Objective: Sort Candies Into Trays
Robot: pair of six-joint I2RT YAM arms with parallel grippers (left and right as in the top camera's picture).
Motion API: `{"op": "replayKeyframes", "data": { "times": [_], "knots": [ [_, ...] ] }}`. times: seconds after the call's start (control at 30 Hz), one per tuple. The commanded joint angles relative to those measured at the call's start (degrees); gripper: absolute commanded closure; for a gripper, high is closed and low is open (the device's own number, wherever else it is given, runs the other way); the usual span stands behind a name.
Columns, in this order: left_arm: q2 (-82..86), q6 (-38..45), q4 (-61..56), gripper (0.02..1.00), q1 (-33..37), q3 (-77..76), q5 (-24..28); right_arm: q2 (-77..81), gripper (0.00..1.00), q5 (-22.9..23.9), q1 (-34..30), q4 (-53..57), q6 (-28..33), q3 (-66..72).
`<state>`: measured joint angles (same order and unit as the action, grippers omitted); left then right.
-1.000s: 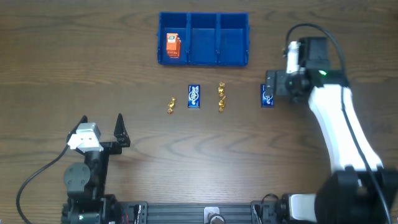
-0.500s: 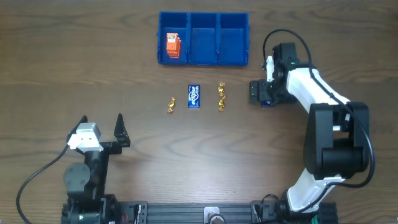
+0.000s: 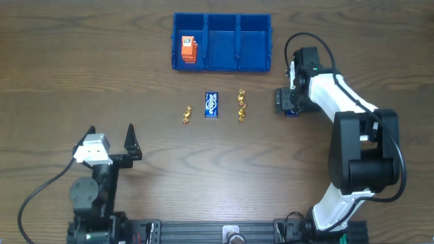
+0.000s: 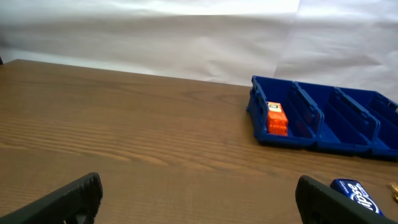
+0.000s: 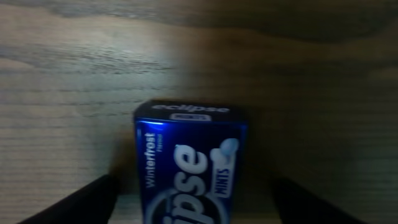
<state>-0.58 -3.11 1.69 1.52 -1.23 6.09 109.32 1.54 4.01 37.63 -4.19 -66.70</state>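
Observation:
A blue three-compartment tray (image 3: 222,64) stands at the far middle of the table, with an orange candy box (image 3: 188,49) in its left compartment. In front of it lie a blue mint box (image 3: 211,104) and three gold candies (image 3: 187,114) (image 3: 241,96) (image 3: 241,112). To the right lies a second blue mint box (image 5: 189,168), and my right gripper (image 3: 286,102) is low over it. The gripper is open, one finger on each side of the box with a gap between. My left gripper (image 3: 112,144) rests open near the front left, holding nothing.
The tray (image 4: 323,134), the orange candy box (image 4: 277,118) and the middle mint box (image 4: 357,194) also show in the left wrist view. Bare wooden table surrounds the candies. A white backdrop stands behind the table's far edge.
My right arm has folded in and come down, bringing its gripper over the right mint box. The left arm has stayed still.

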Motion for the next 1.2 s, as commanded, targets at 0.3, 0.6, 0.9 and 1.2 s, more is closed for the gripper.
{"op": "replayKeyframes", "data": {
  "times": [0.3, 0.6, 0.9, 1.2],
  "knots": [
    [0.33, 0.15, 2.16, 0.020, 0.33, 0.96, 1.20, 1.01, 0.617, 2.25, 0.85, 0.13, -0.76, -0.48],
    [0.33, 0.15, 2.16, 0.020, 0.33, 0.96, 1.20, -1.81, 0.965, 2.25, 2.25, 0.22, -1.84, -3.93],
    [0.33, 0.15, 2.19, 0.023, 0.33, 0.96, 1.20, -5.35, 0.965, 14.21, 15.47, 6.58, -5.75, -28.59],
    [0.33, 0.15, 2.16, 0.020, 0.33, 0.96, 1.20, -3.45, 0.965, 23.43, 24.50, -6.16, -8.50, -35.08]
  ]
}}
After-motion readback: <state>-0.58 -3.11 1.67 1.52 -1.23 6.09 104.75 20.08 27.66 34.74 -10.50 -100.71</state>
